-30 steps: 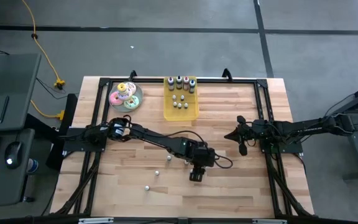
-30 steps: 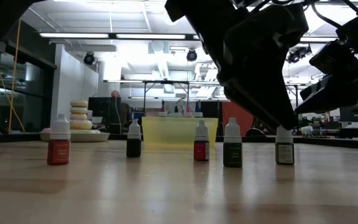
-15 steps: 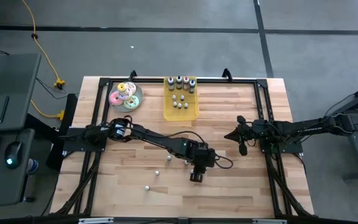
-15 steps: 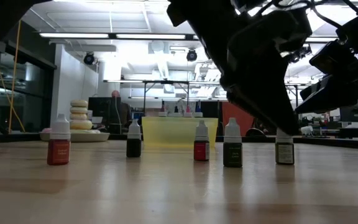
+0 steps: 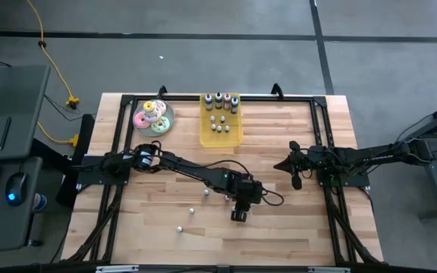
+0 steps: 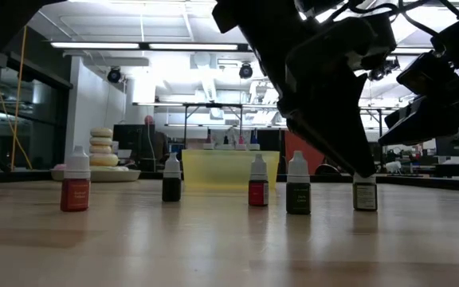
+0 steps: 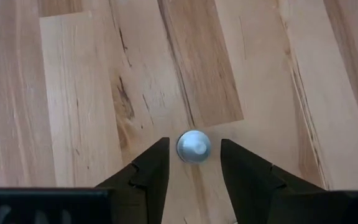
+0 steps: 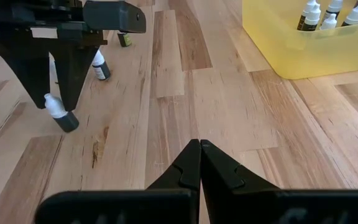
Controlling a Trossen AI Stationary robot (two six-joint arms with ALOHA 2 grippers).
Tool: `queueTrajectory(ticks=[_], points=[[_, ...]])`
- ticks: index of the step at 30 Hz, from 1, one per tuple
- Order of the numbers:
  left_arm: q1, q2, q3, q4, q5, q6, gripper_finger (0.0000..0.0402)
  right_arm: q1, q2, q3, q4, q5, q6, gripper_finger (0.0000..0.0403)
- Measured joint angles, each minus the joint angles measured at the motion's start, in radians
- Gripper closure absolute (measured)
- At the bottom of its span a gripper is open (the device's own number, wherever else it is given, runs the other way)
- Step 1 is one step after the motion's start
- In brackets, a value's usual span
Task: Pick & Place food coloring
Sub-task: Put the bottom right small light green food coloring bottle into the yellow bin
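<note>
centrally, left end effector (image 7: 194, 163) straddling bottle (image 7: 193, 147), fingers apart

This is looking like a robotics lab or workshop set in a big open industrial room. A butcher-block wooden table (image 5: 279, 227) is standing on a bare grey concrete floor (image 5: 203, 53) crossed by dark lines, and a yellow cable (image 5: 51, 64) is trailing across that floor toward a plug. Beside the table, a desk (image 5: 6, 114) is carrying a keyboard and a computer mouse (image 5: 15, 184). Across the table, long strip lights (image 6: 142, 45) are glowing under an open ceiling with exposed fittings, and metal racks (image 6: 213, 119) and other workbenches are standing in the background.
</note>
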Motion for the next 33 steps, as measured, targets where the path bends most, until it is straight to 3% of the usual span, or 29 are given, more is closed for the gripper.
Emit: queueTrajectory(ticks=[29,33], points=[[0.0,0.0,0.0,0.004,-0.002,-0.003,0.0264,0.0,0.0,0.0,0.0,0.0,0.0,0.0402],[0.0,0.0,0.0,0.005,-0.002,-0.004,0.0281,0.0,0.0,0.0,0.0,0.0,0.0,0.0402]])
